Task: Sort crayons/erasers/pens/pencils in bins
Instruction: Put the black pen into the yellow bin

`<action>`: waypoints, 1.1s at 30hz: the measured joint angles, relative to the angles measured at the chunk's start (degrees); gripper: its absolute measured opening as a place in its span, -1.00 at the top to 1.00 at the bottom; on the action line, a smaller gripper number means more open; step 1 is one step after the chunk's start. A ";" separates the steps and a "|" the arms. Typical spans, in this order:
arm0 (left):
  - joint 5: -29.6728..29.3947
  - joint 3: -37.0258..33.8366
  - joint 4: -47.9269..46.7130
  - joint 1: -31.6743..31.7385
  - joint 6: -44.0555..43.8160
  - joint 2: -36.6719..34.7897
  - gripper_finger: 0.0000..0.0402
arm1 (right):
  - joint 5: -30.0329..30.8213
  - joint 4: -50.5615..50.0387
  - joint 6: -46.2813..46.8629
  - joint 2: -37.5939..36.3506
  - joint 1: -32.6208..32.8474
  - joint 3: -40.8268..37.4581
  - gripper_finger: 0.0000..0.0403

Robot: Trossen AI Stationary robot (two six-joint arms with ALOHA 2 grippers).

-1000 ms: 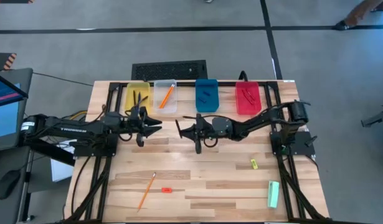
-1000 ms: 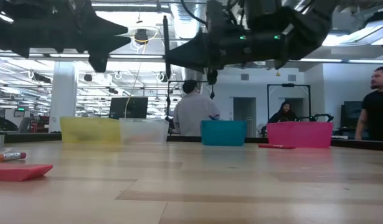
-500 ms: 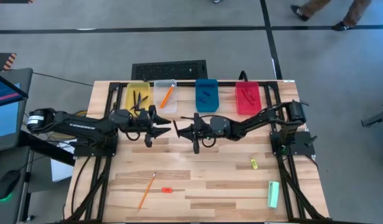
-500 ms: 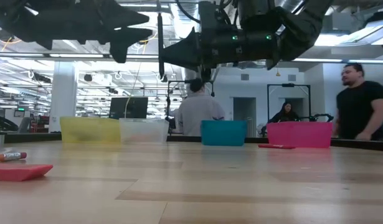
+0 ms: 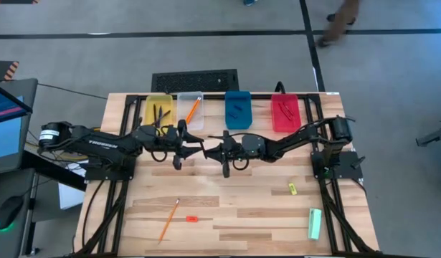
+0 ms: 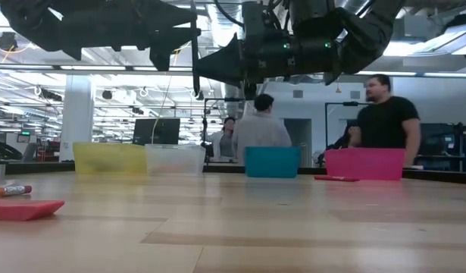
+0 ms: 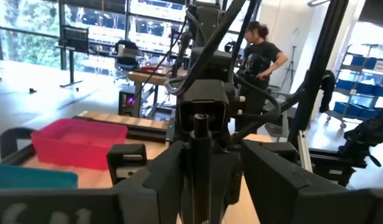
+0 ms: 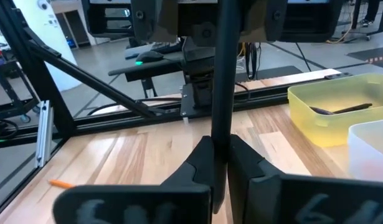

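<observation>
My right gripper [image 5: 209,150] is over the middle of the table, shut on a black pen [image 8: 219,74] that stands upright. The pen also shows in the low view [image 6: 195,76]. My left gripper [image 5: 199,149] is open and faces the right one. Its fingers stand on either side of the pen [image 7: 200,155] without touching it. The yellow bin [image 5: 159,110], clear bin [image 5: 191,113], blue bin [image 5: 238,109] and red bin [image 5: 285,112] stand in a row along the far edge. An orange pencil [image 5: 168,219] and a red-orange eraser [image 5: 192,218] lie near the front left. My right gripper pinches the pen's lower part [image 8: 219,127] between its two fingers. The fingers come level from the table's right and lie across the pen. The pen is lifted clear of the table and stands upright, with most of its length above the fingers.
A yellow eraser [image 5: 292,188] and a pale green bar [image 5: 315,223] lie at the front right. A red stick [image 6: 336,179] lies on the table before the red bin. The clear bin holds an orange pencil [image 5: 193,107]. People move in the room behind the table.
My left gripper has gone toward the table's right edge, up to the pen held by my right gripper, and its open fingers now stand on either side of the pen. My right gripper and the pen have kept still.
</observation>
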 joint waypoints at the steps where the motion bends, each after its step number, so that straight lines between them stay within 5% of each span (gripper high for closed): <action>1: -0.04 0.00 0.13 0.00 0.33 0.00 0.29 | -0.02 0.05 -0.02 0.00 0.00 0.00 0.87; 10: 0.05 0.00 0.64 0.00 2.83 0.00 0.84 | -1.60 0.24 -1.55 -0.04 -0.02 0.00 0.85; 18: 0.14 0.00 0.85 0.02 3.90 0.00 0.82 | -1.36 0.31 -0.39 -0.04 -0.04 0.00 0.69; 33: -5.20 5.67 -17.16 0.02 8.85 -5.38 0.83 | -1.03 -3.69 -1.93 -0.07 -0.48 0.00 -0.13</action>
